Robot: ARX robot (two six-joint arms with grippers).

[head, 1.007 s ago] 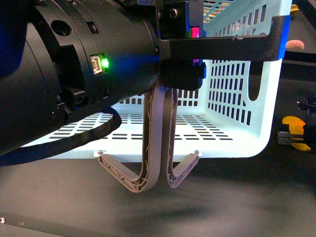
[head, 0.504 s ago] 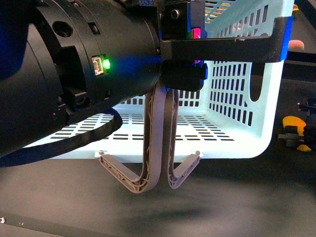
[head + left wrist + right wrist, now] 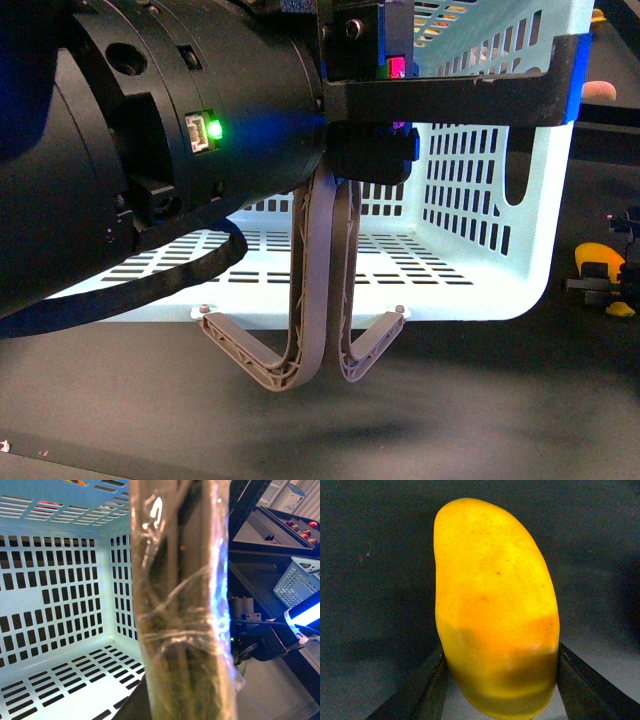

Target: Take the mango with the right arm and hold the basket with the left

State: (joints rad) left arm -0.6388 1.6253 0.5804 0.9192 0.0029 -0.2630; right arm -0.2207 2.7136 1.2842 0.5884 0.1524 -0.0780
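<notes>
The light turquoise basket [image 3: 480, 200] hangs tilted above the dark table, its two grey-brown handles [image 3: 310, 300] held together. My bulky black left arm [image 3: 150, 150] fills the left of the front view. My left gripper [image 3: 450, 105] is shut on the basket's two handles. In the left wrist view a film-wrapped handle [image 3: 180, 605] stands beside the basket's slotted inside [image 3: 60, 605]. The yellow-orange mango [image 3: 495, 610] is pinched between my right gripper's [image 3: 500, 695] dark fingers [image 3: 425, 690]. It also shows at the front view's right edge [image 3: 598, 258].
The dark table [image 3: 450, 410] spreads below the basket. In the left wrist view a grey-white slotted crate [image 3: 295, 582] and a tray with small red and yellow fruits [image 3: 300, 527] stand off to the side. A pinkish object [image 3: 598, 90] shows behind the basket.
The mango in my right gripper has drifted slightly to the right and down at the picture's edge. The basket and left arm have stayed put.
</notes>
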